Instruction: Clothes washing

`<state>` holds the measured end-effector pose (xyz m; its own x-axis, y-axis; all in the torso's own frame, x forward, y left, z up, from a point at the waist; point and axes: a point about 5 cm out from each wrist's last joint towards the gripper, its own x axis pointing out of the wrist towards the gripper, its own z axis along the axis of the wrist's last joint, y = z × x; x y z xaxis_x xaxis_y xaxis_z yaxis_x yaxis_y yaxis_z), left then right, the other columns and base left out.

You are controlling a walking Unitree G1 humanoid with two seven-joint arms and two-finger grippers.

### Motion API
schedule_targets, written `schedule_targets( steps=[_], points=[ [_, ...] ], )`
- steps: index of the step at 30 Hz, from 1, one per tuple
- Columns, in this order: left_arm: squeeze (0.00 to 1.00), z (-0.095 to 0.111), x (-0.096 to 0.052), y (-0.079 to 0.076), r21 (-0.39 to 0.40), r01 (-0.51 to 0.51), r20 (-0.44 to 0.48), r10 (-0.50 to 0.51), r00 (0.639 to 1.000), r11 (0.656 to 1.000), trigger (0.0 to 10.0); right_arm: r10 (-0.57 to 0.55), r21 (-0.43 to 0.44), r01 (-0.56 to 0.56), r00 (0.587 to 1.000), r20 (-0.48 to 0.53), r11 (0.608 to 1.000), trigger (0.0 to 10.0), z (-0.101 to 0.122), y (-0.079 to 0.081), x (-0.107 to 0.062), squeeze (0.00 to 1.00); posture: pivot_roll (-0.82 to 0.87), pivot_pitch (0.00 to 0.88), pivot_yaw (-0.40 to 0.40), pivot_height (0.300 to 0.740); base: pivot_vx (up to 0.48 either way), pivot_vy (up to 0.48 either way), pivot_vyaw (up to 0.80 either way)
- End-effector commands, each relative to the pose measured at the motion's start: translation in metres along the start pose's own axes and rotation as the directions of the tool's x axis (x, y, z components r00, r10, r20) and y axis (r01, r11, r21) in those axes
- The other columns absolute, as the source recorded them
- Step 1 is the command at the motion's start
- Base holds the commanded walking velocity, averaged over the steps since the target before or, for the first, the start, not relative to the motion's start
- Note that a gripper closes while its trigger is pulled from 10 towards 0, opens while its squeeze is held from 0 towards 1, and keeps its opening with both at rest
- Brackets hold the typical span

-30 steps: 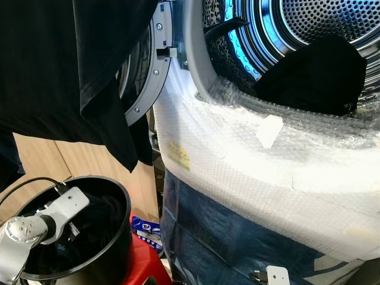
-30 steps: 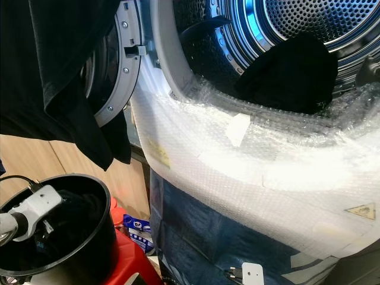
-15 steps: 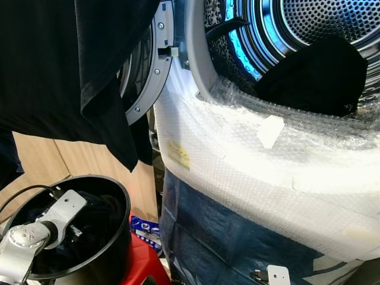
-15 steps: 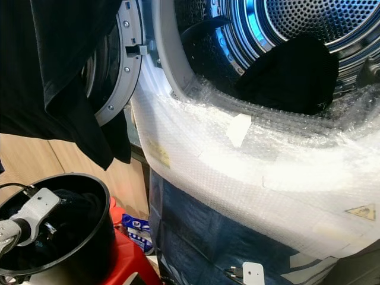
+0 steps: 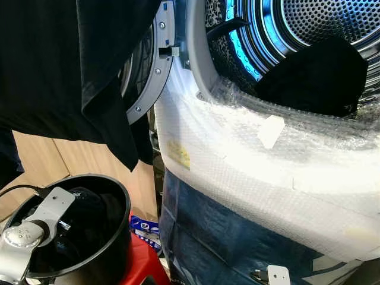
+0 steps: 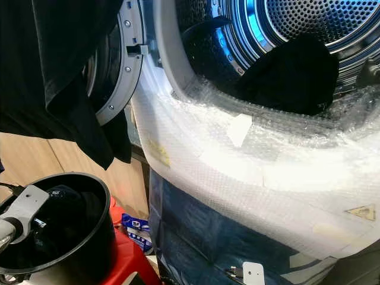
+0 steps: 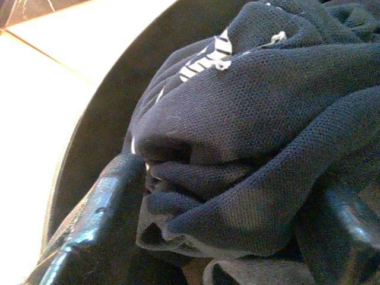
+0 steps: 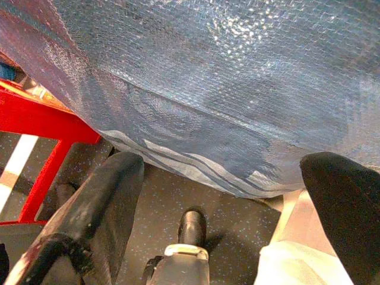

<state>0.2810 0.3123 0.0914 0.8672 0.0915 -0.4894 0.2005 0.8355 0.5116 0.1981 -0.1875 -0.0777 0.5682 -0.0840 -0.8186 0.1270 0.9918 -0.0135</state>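
A black bucket (image 5: pixel 123 233) holding dark clothes (image 7: pixel 249 119) stands low on my left, on a red stool (image 5: pixel 142 264). My left arm (image 5: pixel 35 222) reaches down into it. In the left wrist view my left gripper (image 7: pixel 231 208) is open, one finger on each side of a bunched fold of the dark knit fabric. The washing machine drum (image 5: pixel 320 18) gapes at the upper right with a black garment (image 5: pixel 314 74) lying in its mouth. My right gripper (image 8: pixel 222 169) hangs open near the floor beside the machine's wrapped front.
Bubble wrap (image 5: pixel 249 160) covers the machine's front below the drum. The round door (image 5: pixel 148 71) is swung open to the left. A large black garment (image 5: pixel 71 71) hangs across the upper left. A wooden panel (image 5: pixel 41 160) is behind the bucket.
My left wrist has slid leftwards across the bucket. The black garment in the drum has stayed put.
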Motion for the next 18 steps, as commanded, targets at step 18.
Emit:
schedule_targets(
  steps=[18],
  points=[
    [0.00,0.0083,0.0016,0.0038,-0.037,-0.152,0.056,0.154,0.986,0.988,0.0,0.006,-0.022,-0.006,1.000,0.000,1.000,10.0,0.0008,-0.0012,0.0000,0.00,0.02,0.000,-0.030,0.740,0.000,0.000,0.00]
  ],
)
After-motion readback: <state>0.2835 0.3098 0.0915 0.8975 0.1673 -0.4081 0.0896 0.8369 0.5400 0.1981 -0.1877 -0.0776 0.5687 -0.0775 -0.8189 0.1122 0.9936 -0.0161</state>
